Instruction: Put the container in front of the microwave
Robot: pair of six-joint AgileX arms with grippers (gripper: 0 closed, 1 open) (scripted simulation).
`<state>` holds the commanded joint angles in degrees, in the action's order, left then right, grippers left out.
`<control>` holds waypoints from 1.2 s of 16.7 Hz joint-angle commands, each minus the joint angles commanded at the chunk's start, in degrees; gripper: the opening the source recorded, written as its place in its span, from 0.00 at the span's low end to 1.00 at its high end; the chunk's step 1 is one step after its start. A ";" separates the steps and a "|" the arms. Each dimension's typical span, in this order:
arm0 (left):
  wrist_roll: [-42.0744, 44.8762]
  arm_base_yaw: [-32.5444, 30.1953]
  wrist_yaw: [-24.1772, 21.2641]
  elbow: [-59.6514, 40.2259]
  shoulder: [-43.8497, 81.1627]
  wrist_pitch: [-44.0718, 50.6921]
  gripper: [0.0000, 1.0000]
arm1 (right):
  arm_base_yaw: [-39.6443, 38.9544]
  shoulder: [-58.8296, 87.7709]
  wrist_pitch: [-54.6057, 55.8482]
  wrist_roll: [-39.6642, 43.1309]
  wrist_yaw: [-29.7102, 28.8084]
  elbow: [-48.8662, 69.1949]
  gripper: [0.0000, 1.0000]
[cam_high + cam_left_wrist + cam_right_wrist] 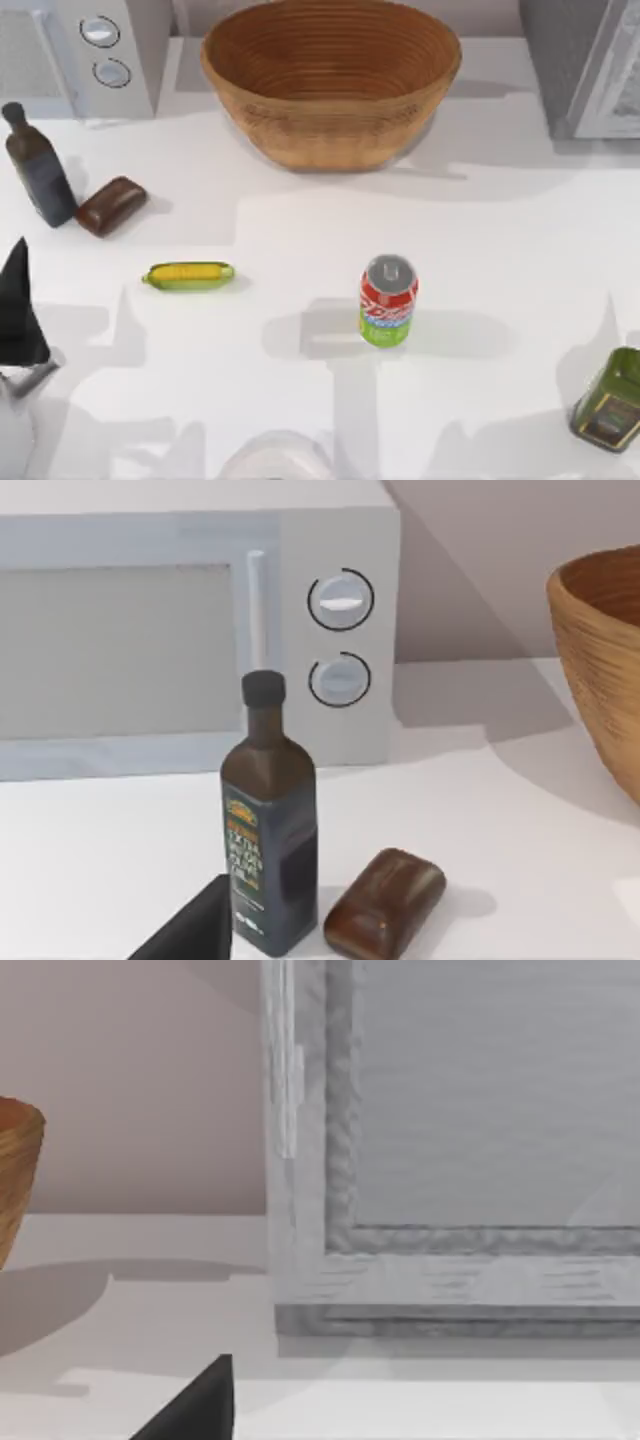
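Note:
The container, a red-and-green soda can [388, 300] with a silver lid, stands upright near the middle of the table, slightly right of centre. The white microwave [100, 50] sits at the back left, and the left wrist view shows its two dials [340, 640]. My left gripper [20, 310] hangs at the table's left edge, far left of the can and touching nothing. A dark tip of my right gripper [200, 1405] shows in the right wrist view, facing a grey appliance.
A dark glass bottle [38, 165] and a brown bar [110, 205] stand in front of the microwave. A corn cob [188, 276] lies left of the can. A large woven basket [330, 85] is at the back centre, a grey appliance [590, 65] back right, an olive tin [610, 400] front right.

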<state>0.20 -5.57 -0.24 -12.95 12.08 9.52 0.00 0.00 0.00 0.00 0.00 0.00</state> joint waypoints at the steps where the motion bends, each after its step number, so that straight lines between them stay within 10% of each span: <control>1: 0.01 -1.63 -0.01 -3.98 4.15 2.86 1.00 | 0.00 0.00 0.00 0.00 0.00 0.00 1.00; 20: -0.79 -38.64 0.00 -103.63 113.08 67.58 1.00 | 0.00 0.00 0.00 0.00 0.00 0.00 1.00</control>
<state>-0.59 -44.21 -0.24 -116.58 125.16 77.10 0.00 0.00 0.00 0.00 0.00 0.00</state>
